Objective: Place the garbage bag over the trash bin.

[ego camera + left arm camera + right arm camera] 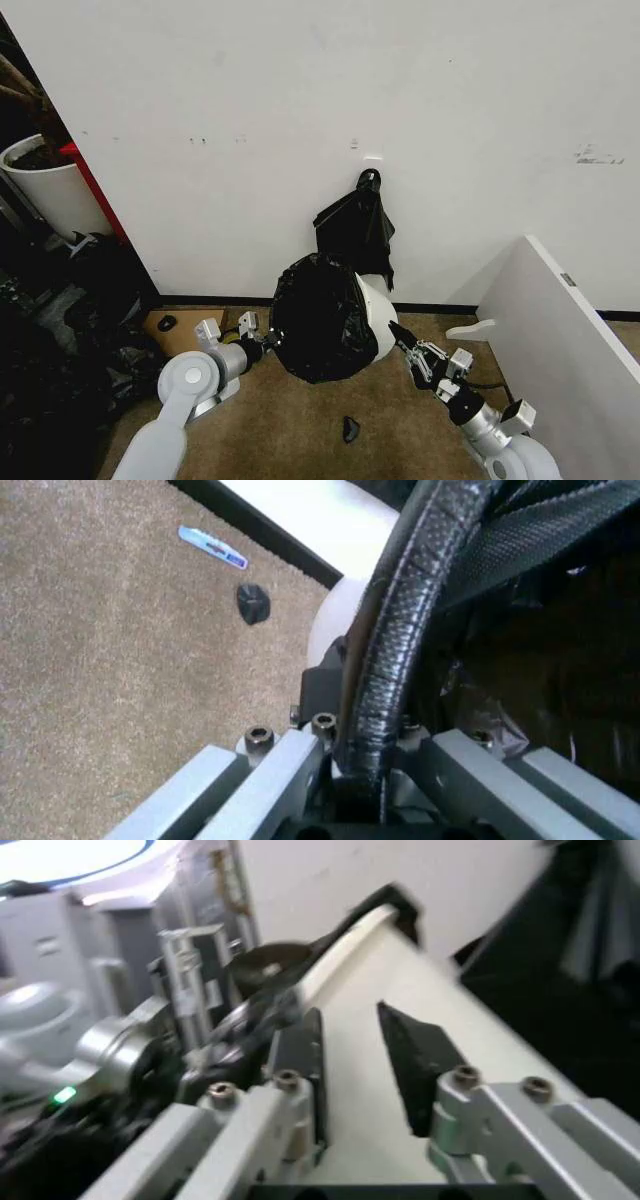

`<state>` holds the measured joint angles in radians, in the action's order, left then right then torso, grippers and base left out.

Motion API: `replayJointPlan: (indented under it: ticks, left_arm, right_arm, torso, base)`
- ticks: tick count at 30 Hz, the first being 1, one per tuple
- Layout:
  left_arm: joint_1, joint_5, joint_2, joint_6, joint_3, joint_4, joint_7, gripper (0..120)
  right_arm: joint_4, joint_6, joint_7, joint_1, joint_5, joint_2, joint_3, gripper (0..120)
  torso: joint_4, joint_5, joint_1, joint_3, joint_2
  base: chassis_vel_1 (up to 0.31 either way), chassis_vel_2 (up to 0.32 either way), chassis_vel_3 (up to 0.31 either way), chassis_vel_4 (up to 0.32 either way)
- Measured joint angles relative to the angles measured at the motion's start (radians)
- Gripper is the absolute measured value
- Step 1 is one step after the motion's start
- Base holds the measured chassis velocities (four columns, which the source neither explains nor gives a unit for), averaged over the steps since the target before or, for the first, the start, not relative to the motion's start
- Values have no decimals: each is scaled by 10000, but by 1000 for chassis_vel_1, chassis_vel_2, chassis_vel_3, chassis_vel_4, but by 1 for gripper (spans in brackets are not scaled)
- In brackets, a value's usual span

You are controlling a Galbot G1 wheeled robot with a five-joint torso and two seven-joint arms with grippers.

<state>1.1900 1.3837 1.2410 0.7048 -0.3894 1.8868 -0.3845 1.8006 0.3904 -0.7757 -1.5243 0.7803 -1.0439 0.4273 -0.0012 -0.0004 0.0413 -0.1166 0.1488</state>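
A: Where is the garbage bag (322, 318) sitting?
B: It's draping over the trash bin (377, 315) by the wall.
A: And the grippers?
B: The left gripper (262, 347) is clamping the bag's edge; the right gripper (405, 340) is spreading open beside the bin

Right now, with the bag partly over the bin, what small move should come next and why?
Probably pull the garbage bag further toward the right gripper side: black plastic covers the left and front of the trash bin, but its cream wall shows bare on the right, beside that open gripper. The left gripper sits at the bag's left edge.
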Motion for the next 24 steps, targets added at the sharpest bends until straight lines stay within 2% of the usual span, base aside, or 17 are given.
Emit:
replayJointPlan:
  ticks: [10,12,18,24]
  left_arm:
    - [162,-151,-10,-63,-2,78,30,0]
    - [183,-187,-11,-76,-2,84,38,0]
    - [207,-264,-1,-123,49,115,57,0]
    - [163,-276,15,-132,110,169,60,0]
  right_arm:
    - [-36,-65,-36,-35,-594,-128,-199,62]
    - [21,-110,75,-28,-620,-117,-205,65]
    - [116,-211,227,2,-682,-80,-209,52]
    - [56,-204,190,-13,-822,-61,-209,27]
  torso:
    - [0,1,0,0,0]
    - [0,0,0,0,0]
    - [0,0,0,0,0]
    - [0,1,0,0,0]
  base:
    - [0,0,0,0]
    - [0,0,0,0]
    - [0,0,0,0]
    - [0,0,0,0]
